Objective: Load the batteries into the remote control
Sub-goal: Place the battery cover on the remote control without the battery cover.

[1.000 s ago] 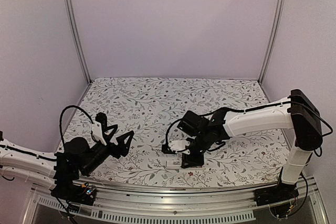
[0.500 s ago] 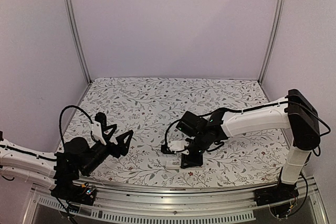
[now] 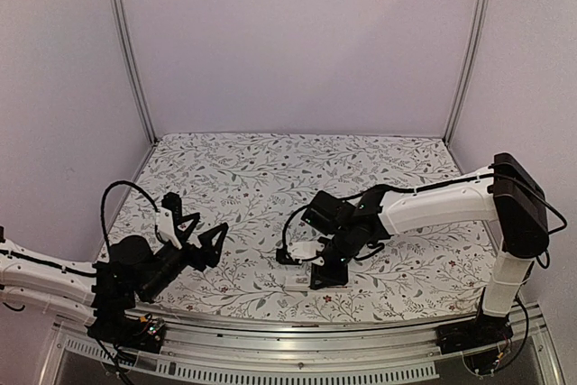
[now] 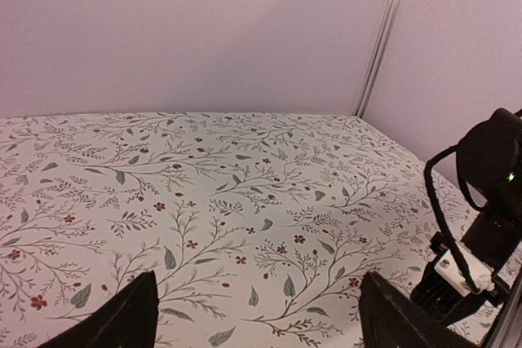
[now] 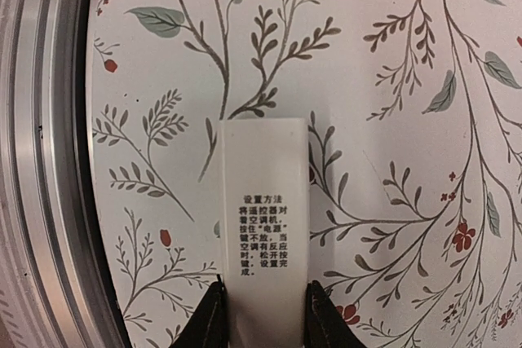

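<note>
**Currently: Remote Held, Batteries Not Located**

Nearest the arm bases, the metal edge rail runs along the front of the table. Just beside it and parallel to it is the remote control, a white bar whose upward face carries a block of printed text. No compartment or dark mark shows on that face, so naming it the remote body is a judgement. Whether it rests on the floral tablecloth or is raised slightly off it cannot be told.

The right gripper pinches the bar across its width, with its fingers pressed one against each long edge. The left gripper is farther back and well apart to the left. It hangs above the cloth, spread wide with nothing between its jaws.

Beyond both arms, the cloth runs to the back walls. Neither of the batteries appears in any view.

Step in hand, as judged: securing or repositioning the remote, with no loading evident. The next move calls for exposing the compartment face and keeping the bar steady. It also calls for locating the batteries, a job that suits the free left gripper.
</note>
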